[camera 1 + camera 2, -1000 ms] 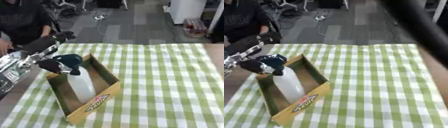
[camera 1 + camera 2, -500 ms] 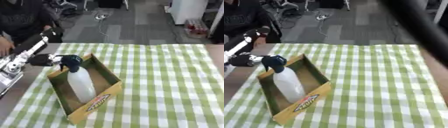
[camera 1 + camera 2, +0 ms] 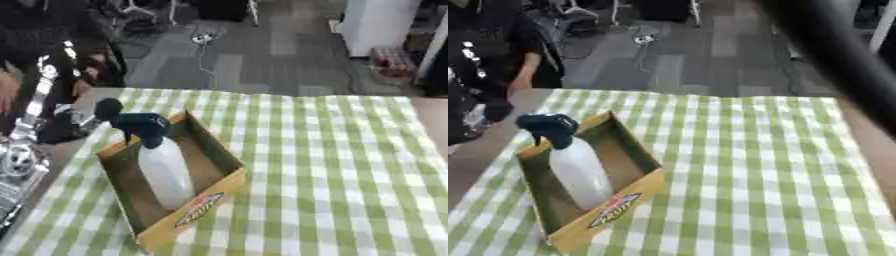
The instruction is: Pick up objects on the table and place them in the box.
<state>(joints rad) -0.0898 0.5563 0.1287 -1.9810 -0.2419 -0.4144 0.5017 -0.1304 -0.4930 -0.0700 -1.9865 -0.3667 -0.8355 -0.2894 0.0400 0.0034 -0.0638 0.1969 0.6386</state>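
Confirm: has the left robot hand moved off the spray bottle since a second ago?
Yes. The left robot hand has pulled back left, off the box rim; the spray bottle stands inside, untouched.

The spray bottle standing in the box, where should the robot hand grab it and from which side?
Grip the spray bottle round its white body, coming from the side, above the box walls: it stands upright in the box, and its dark head is up above the rim.

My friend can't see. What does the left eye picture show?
A white spray bottle with a dark blue trigger top stands inside an open cardboard box on a green-and-white checked tablecloth. The robot's left arm is at the left edge, apart from the box.
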